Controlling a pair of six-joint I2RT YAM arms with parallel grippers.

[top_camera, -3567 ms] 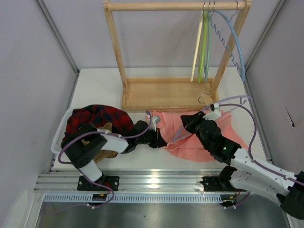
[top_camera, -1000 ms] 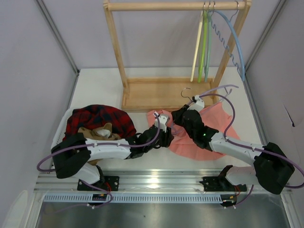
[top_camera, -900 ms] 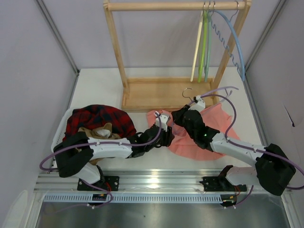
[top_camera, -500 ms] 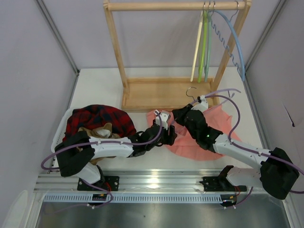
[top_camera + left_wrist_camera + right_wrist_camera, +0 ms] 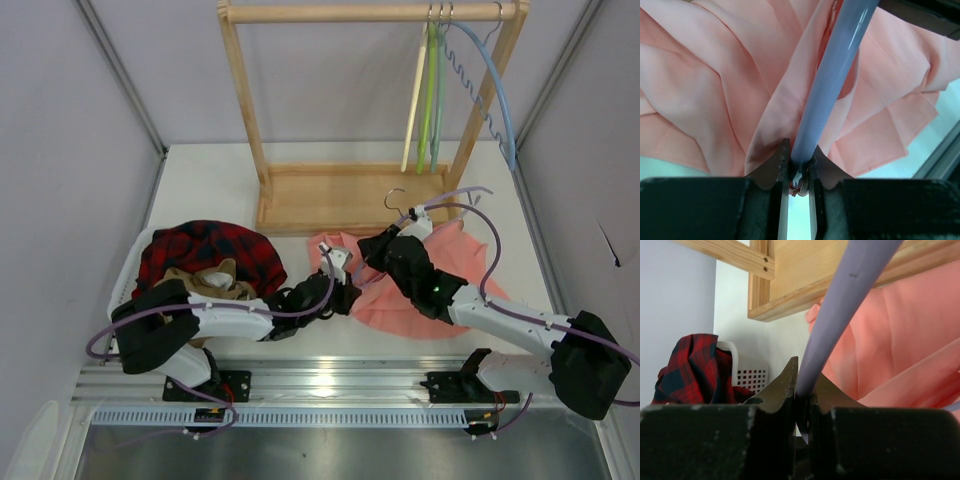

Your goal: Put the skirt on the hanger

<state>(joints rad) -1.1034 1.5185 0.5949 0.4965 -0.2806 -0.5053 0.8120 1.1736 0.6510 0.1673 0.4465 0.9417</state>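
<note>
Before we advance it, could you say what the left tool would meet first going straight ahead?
Most likely the skirt: its folds lie right past the left tool, shut on the hanger; depth is unclear.

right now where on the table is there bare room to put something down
Back left is bare table, between its left edge and the rack, beyond the basket. A narrower bare strip runs along the right edge, beside the skirt. The middle is crowded: left gripper and right gripper clamp the hanger over the skirt.
</note>
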